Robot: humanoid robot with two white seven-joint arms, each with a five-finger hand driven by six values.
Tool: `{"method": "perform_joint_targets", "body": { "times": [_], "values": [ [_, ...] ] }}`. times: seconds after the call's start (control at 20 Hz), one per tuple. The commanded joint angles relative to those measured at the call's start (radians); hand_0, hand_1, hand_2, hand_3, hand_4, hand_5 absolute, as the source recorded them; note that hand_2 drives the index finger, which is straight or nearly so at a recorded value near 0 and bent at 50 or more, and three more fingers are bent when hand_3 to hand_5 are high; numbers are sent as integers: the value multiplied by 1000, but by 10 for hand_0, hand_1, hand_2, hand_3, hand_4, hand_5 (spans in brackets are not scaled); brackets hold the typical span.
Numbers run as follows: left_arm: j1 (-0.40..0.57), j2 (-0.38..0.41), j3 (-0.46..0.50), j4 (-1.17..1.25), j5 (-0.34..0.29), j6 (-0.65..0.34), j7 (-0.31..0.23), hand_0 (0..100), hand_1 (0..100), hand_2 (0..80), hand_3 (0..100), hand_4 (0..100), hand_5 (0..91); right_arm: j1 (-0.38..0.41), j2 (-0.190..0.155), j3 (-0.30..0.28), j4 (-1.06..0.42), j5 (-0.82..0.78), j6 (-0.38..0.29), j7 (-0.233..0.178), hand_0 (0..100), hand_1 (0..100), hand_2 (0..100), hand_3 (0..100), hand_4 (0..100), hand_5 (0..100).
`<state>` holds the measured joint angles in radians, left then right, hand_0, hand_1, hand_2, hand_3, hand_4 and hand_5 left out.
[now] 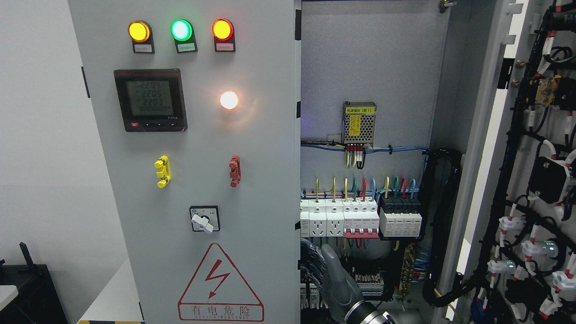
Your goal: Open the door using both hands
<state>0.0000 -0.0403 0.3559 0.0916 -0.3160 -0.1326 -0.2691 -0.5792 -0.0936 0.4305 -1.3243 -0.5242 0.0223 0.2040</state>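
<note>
Our fingers (pixel 310 263) curl around the free edge of the left door (pixel 198 180), gripping it near the bottom. The right hand (pixel 330 279) rises from the lower edge inside the cabinet opening. The right door (pixel 535 180) stands swung wide, wiring exposed. Breakers (pixel 360 218) sit mid-cabinet above the hand. We see no left hand.

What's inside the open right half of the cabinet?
Power supply, breakers, sockets and wiring on the back panel. A hand covers the lower terminals; the closed left door hides the rest.
</note>
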Motion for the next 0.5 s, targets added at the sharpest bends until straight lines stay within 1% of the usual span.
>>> {"method": "perform_joint_targets", "body": {
  "times": [0.0, 0.1, 0.2, 0.45],
  "values": [
    [5, -1, 0, -1, 0, 1, 1, 0, 0, 0, 0, 43, 0, -1, -1, 1, 0, -26, 11, 0, 0, 0, 0, 0, 0, 0],
    [5, -1, 0, 0, 0, 1, 1, 0, 0, 0, 0, 43, 0, -1, -3, 1, 0, -26, 11, 6, 0, 0, 0, 0, 0, 0],
    [5, 0, 0, -1, 0, 1, 1, 0, 0, 0, 0, 43, 0, -1, -3, 1, 0, -26, 13, 26, 0, 0, 0, 0, 0, 0],
    [5, 0, 0, 0, 0, 1, 1, 0, 0, 0, 0, 43, 0, -7, -5, 1, 2, -28, 16, 29, 0, 0, 0, 0, 0, 0]
  ]
}}
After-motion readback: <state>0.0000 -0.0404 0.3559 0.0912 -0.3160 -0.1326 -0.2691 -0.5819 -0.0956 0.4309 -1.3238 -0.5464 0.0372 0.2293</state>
